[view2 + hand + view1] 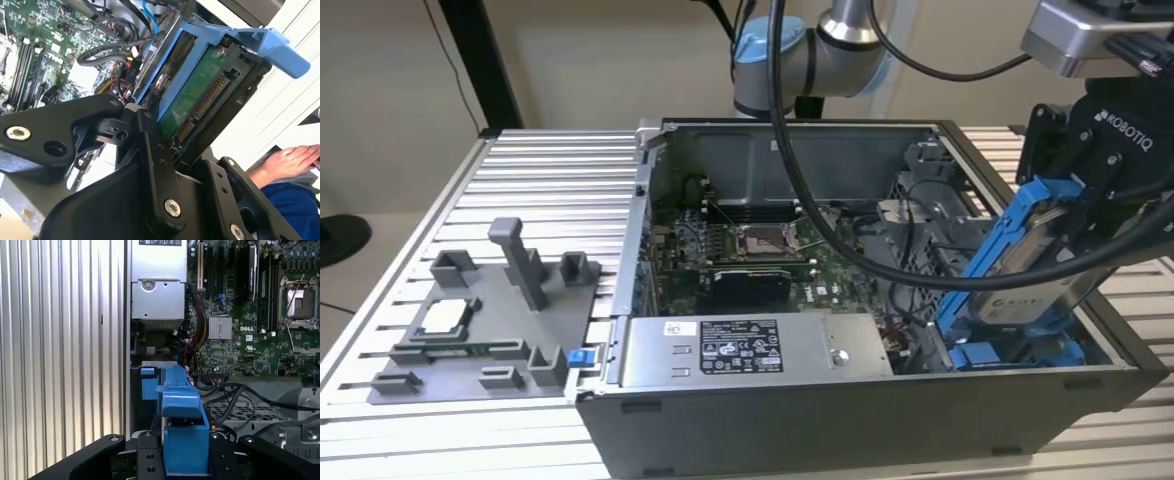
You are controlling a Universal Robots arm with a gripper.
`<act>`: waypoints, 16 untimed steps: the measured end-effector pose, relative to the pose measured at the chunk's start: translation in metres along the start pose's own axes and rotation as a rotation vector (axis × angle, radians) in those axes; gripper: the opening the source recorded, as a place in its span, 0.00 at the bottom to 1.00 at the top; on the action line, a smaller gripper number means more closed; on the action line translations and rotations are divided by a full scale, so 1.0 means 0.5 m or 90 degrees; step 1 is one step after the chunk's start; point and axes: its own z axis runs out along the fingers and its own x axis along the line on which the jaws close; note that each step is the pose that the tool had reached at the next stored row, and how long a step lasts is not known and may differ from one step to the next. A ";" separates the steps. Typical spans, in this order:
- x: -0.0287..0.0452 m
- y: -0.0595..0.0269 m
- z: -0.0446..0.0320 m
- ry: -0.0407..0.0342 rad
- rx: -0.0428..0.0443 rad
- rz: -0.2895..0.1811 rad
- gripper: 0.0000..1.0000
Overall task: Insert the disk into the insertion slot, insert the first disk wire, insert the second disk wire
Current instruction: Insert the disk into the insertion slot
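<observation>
The disk (1023, 298), a silver drive in a bright blue carrier frame, hangs tilted over the near corner of the open computer case on the exterior view's right. My gripper (1074, 215) is shut on it near its upper end. Its lower end reaches down to the insertion slot (1021, 352), a bay with blue rails. In the second wrist view the disk's green underside (200, 100) and connector row sit between my black fingers (155, 150). In the first wrist view the blue carrier (182, 410) runs out from my gripper (185, 460). Loose black wires (107, 55) lie inside the case; I cannot tell which are the disk wires.
A grey labelled power-supply box (747, 350) fills the case's near side, and the motherboard (747, 250) lies behind it. The arm's thick black cables (854, 240) drape across the case. A grey fixture tray (480, 320) sits on the slatted table at the exterior view's left. A person's hand (290, 157) rests nearby.
</observation>
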 end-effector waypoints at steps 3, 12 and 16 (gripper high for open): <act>0.000 0.000 0.001 -0.0039 0.0046 -0.002 0.00; 0.004 -0.001 0.010 -0.0116 0.0087 -0.003 0.00; 0.007 -0.001 0.014 -0.0121 0.0089 -0.003 0.00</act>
